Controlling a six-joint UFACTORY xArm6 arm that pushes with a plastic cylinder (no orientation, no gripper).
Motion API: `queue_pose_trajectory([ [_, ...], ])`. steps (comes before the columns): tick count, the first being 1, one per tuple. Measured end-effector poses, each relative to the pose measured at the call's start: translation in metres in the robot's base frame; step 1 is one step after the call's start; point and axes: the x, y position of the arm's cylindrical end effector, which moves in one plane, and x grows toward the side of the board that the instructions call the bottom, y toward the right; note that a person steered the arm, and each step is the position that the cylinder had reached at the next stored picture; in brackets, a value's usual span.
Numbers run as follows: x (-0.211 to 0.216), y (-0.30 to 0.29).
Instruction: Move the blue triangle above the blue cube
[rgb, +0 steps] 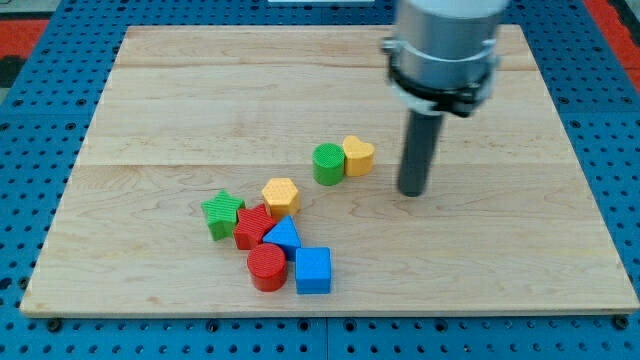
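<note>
Although the blue triangle (283, 236) already sits just up and to the view's left of the blue cube (313, 270), touching its upper left corner, it is not squarely above it, so the job looks only partly done. Pointing roughly toward the view's top, the triangle is hemmed in: a red block (253, 227) of ridged, unclear shape presses against its left side, a red cylinder (266, 268) lies just below it beside the cube, and a yellow hexagon (281, 195) stands close above. A green star (222, 214) sits at the far left of this cluster.

From my tip (412, 190), the triangle lies down and well to the view's left, with bare wood between. My tip touches no block; being a plain rod, it has nothing to open or close and carries nothing. Nearest to it are a yellow heart (358, 155) and a green cylinder (327, 164), touching each other just to its left.

I judge the coming move needs my tip brought round to the triangle's left side, between it and the red block, to nudge it rightward; that gap looks tight, so the red pieces may get dragged along.
</note>
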Motion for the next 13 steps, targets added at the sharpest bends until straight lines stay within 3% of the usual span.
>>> queue_pose_trajectory([
  [1,-0.050,-0.035],
  [3,-0.098,-0.118],
  [4,-0.089,-0.217],
  [5,0.005,-0.280],
  [6,0.125,-0.250],
  [7,0.139,-0.235],
  [9,0.133,-0.136],
  [10,0.086,-0.179],
  [11,0.038,-0.184],
  [12,0.005,-0.175],
  [13,0.008,-0.099],
])
